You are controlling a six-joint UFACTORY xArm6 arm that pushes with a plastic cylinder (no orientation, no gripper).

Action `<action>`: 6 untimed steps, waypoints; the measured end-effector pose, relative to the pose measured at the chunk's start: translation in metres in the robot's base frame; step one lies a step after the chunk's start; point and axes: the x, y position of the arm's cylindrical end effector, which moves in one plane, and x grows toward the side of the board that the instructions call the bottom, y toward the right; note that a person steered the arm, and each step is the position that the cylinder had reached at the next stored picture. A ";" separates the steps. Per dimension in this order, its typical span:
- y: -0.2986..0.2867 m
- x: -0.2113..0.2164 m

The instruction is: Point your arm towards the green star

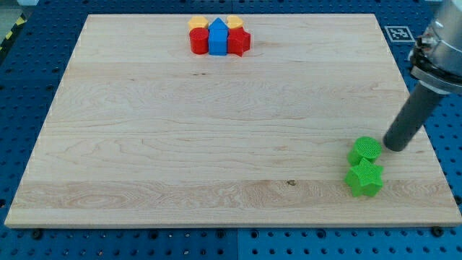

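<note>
Green star (364,179) near board's (216,144) lower-right corner, touching green round block (366,151) just above it. My tip (395,146) just right of green round block, up-right of star; bare rod, no claw. Cluster at view's top: blue block (218,37) between red blocks (199,40) (238,41), yellow blocks (198,23) (234,21) behind

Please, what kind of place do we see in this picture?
Probably a robotics lab bench: a pale wooden board lies on a blue perforated table, a printed marker tag sits beside it, and my tip rests beside the green round block.
</note>
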 end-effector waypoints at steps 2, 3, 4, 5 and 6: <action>0.069 0.093; 0.055 0.104; 0.035 0.103; 0.011 0.104; -0.034 0.104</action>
